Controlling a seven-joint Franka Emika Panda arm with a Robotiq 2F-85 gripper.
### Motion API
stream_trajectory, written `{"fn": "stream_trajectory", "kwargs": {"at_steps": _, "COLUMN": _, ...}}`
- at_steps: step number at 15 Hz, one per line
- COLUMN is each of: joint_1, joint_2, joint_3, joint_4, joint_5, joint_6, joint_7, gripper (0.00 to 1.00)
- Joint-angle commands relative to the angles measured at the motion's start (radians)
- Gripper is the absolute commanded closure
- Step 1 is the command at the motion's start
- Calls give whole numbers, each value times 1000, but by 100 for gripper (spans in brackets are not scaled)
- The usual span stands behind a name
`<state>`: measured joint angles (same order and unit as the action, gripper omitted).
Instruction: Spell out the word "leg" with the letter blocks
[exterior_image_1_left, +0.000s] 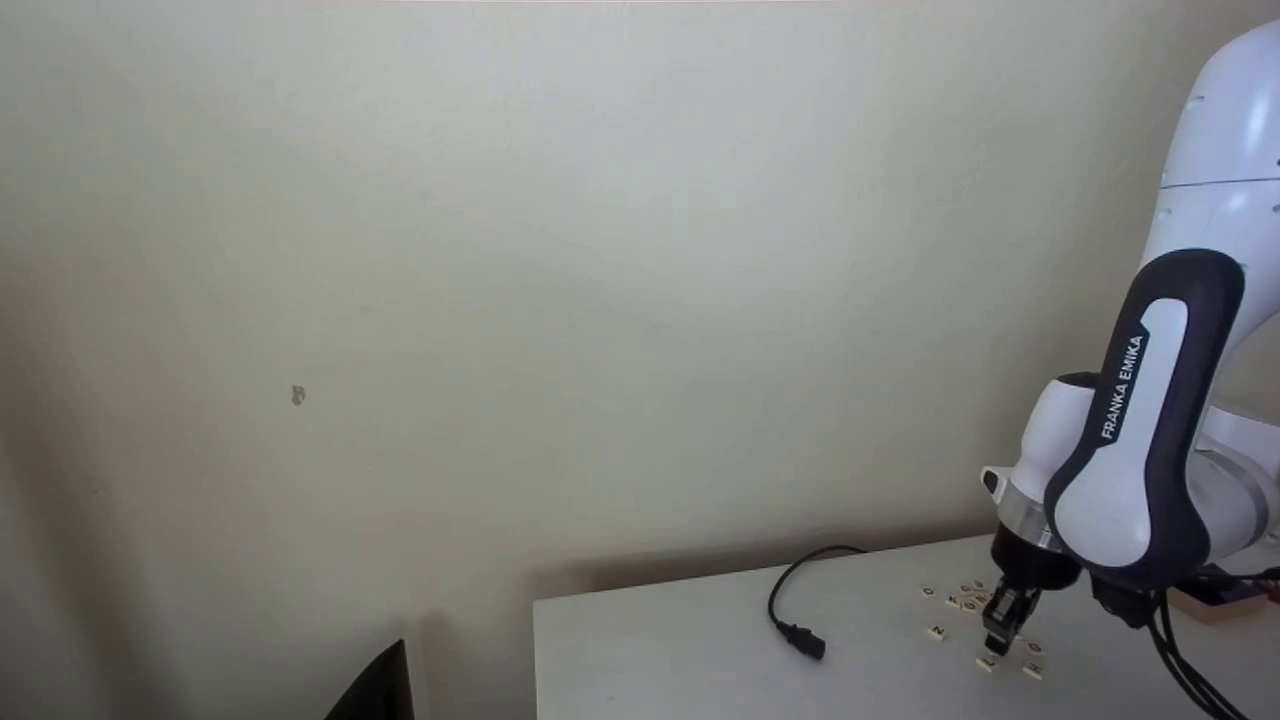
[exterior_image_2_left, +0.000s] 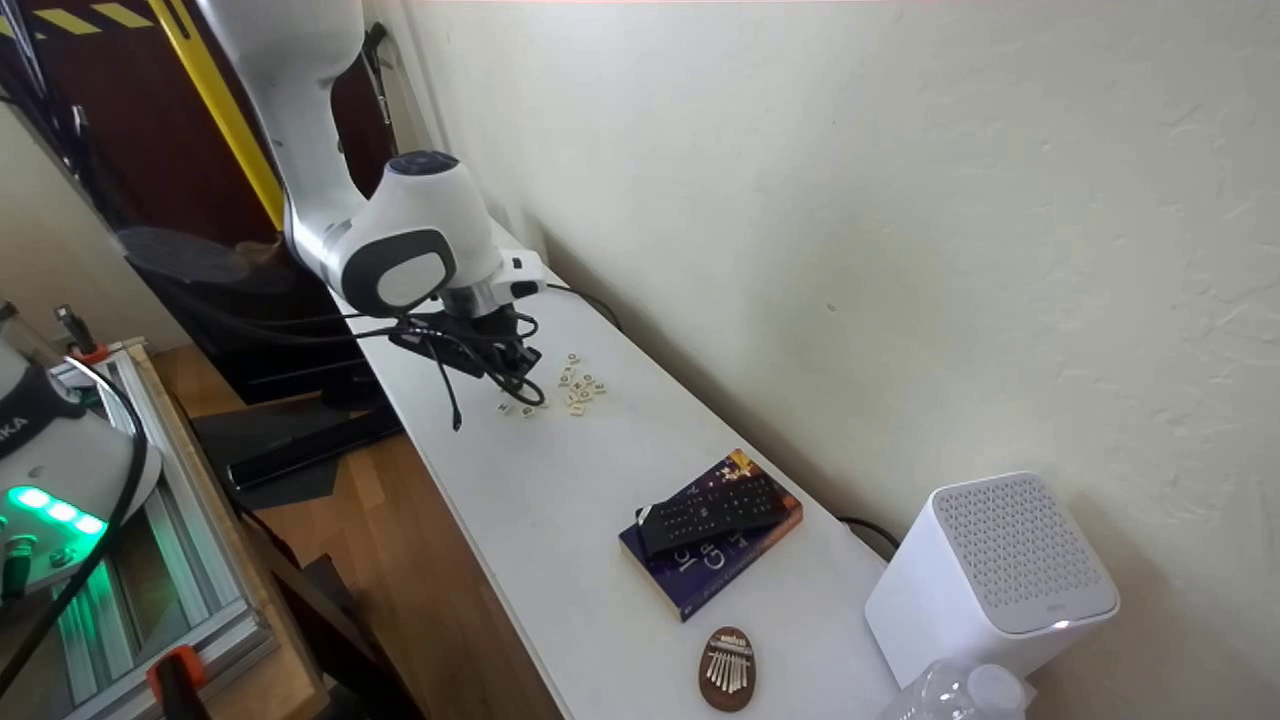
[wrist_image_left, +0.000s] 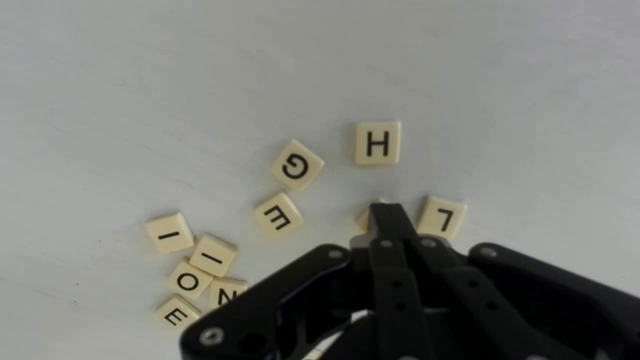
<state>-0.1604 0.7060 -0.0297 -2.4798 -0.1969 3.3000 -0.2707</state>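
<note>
We see our pincer closed, its jaws together on nothing visible, letter blocks lying just beside it, and in an exterior view the table offering room toward a cable, then the table's edge, with wall behind.

The light is soft and rather dim. In an exterior view it falls palest on the wall at upper middle, fading to brownish shadow at the left edge. Green-white lamps glare at lower left in an exterior view. From the wrist, the letter blocks read clearly; the fingers look nearly black.
</note>
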Motion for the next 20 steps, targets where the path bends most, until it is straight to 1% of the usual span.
{"fn": "stream_trajectory", "kwargs": {"at_steps": 1, "joint_1": 32, "joint_2": 18, "joint_3": -51, "joint_4": -27, "joint_5": -35, "joint_6": 14, "joint_7": -31, "gripper": 100}}
{"fn": "stream_trajectory", "kwargs": {"at_steps": 7, "joint_1": 55, "joint_2": 25, "joint_3": -64, "joint_4": -32, "joint_5": -54, "joint_6": 31, "joint_7": -68, "gripper": 100}}
{"fn": "stream_trajectory", "kwargs": {"at_steps": 20, "joint_1": 103, "joint_2": 30, "joint_3": -88, "joint_4": -27, "joint_5": -72, "joint_6": 49, "joint_7": -109, "gripper": 100}}
